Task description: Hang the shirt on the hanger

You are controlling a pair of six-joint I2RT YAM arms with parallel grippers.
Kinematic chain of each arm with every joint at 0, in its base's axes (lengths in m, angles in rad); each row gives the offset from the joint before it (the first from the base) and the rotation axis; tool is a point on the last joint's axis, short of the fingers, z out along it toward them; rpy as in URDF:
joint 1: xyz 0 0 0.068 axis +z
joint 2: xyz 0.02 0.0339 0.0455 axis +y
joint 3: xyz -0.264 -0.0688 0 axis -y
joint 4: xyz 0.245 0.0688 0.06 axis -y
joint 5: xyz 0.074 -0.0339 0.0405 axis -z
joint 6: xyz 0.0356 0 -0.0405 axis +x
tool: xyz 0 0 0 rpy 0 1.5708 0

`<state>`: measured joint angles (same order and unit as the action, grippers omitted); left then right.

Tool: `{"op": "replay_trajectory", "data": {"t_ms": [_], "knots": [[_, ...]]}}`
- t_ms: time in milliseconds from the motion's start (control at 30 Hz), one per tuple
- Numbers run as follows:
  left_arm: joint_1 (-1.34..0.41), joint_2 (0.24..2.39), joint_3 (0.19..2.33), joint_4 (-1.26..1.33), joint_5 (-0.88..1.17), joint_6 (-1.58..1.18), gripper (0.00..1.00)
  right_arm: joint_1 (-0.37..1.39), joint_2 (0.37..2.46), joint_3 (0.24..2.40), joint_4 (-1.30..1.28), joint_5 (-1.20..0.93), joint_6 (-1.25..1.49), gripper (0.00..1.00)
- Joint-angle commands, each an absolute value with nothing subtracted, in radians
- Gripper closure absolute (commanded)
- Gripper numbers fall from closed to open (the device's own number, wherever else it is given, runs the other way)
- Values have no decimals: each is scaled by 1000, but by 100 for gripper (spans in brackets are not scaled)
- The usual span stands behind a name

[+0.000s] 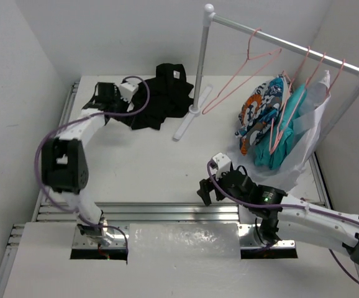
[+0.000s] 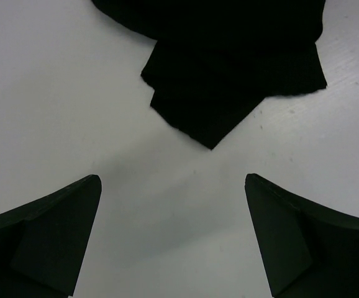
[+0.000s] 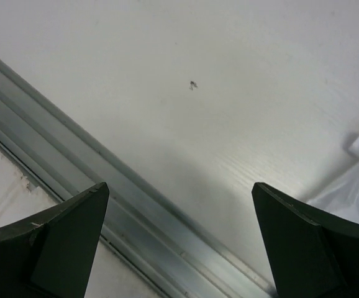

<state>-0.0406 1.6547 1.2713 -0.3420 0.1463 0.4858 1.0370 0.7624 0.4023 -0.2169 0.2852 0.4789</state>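
Observation:
The black shirt point(image 1: 158, 96) lies crumpled on the white table at the back, its white neck label point(image 1: 181, 74) facing up. A folded corner of it shows in the left wrist view point(image 2: 229, 68). My left gripper point(image 1: 100, 98) is open and empty just left of the shirt, over bare table point(image 2: 173, 236), apart from the cloth. The bare pink hanger point(image 1: 241, 71) hangs from the white rail at the back right. My right gripper point(image 1: 207, 189) is open and empty near the table's front edge point(image 3: 179, 242).
The white rack point(image 1: 201, 59) stands on a base point(image 1: 189, 121) beside the shirt. An orange-blue patterned garment point(image 1: 263, 108), a teal garment point(image 1: 285, 133) and a white sheer piece point(image 1: 313, 118) hang on other hangers. An aluminium rail point(image 3: 105, 186) runs under my right gripper.

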Motion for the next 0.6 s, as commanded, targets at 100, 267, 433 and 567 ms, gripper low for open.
{"op": "replay_trajectory", "data": {"t_ms": [100,267,433,567], "knots": [[-51,2008,1583,-201,255,414,0,1042,870,417,93,276,284,1],[-54,2291,1839,-196,235,341,0,1043,914,391,236,261,229,1],[-81,2453,1988,-255,227,319,7,1045,931,406,248,244,204,1],[-86,2418,1905,-229,244,331,67,1043,922,400,267,255,195,1]]}}
